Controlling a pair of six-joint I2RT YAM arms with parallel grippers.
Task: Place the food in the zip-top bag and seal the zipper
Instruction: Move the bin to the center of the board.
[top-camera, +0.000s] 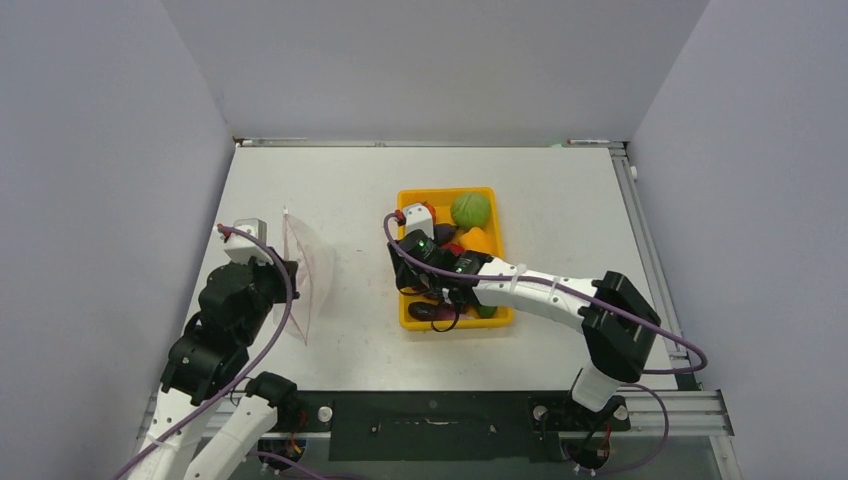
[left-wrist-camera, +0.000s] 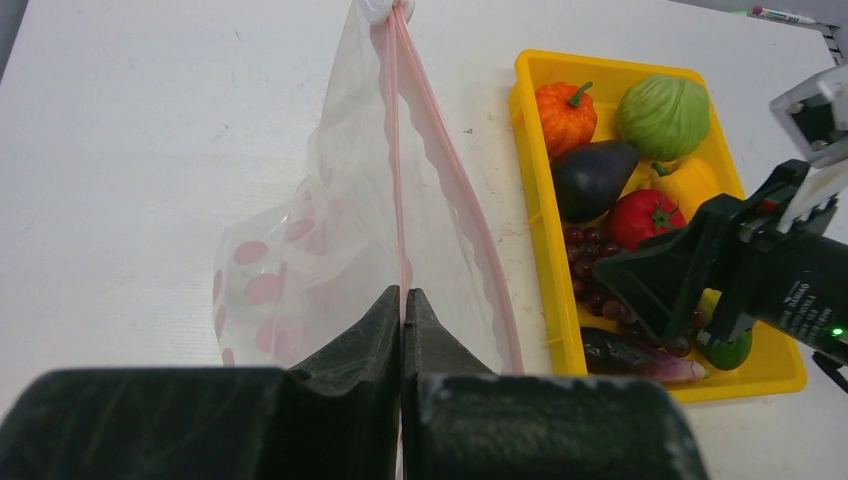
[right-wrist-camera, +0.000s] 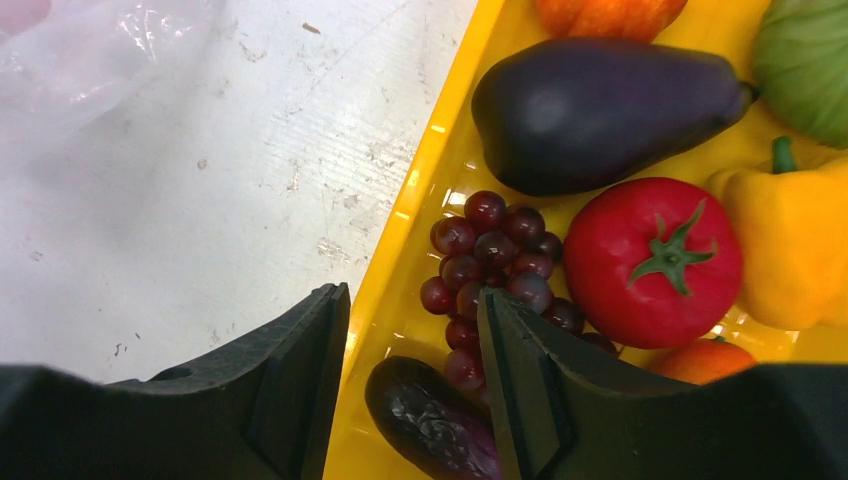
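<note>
The clear zip-top bag (left-wrist-camera: 300, 260) with pink dots hangs from my left gripper, its mouth spread. My left gripper (left-wrist-camera: 402, 296) is shut on one side of the pinkish-red zipper strip (left-wrist-camera: 393, 150). The bag also shows in the top view (top-camera: 308, 268), beside the left gripper (top-camera: 284, 276). The food lies in the yellow tray (left-wrist-camera: 546, 250): pumpkin (left-wrist-camera: 565, 112), dark eggplant (right-wrist-camera: 600, 110), grape cluster (right-wrist-camera: 490, 255), tomato (right-wrist-camera: 650, 260), a slim purple eggplant (right-wrist-camera: 430, 425). My right gripper (right-wrist-camera: 412, 305) is open and empty, low over the tray's left rim, the grapes and the slim eggplant.
A green cabbage (left-wrist-camera: 663, 115), a yellow pepper (right-wrist-camera: 790, 240) and a green piece (left-wrist-camera: 730, 350) also lie in the tray. A white piece (left-wrist-camera: 378, 8) sits at the zipper's far end. Grey walls close the table on three sides.
</note>
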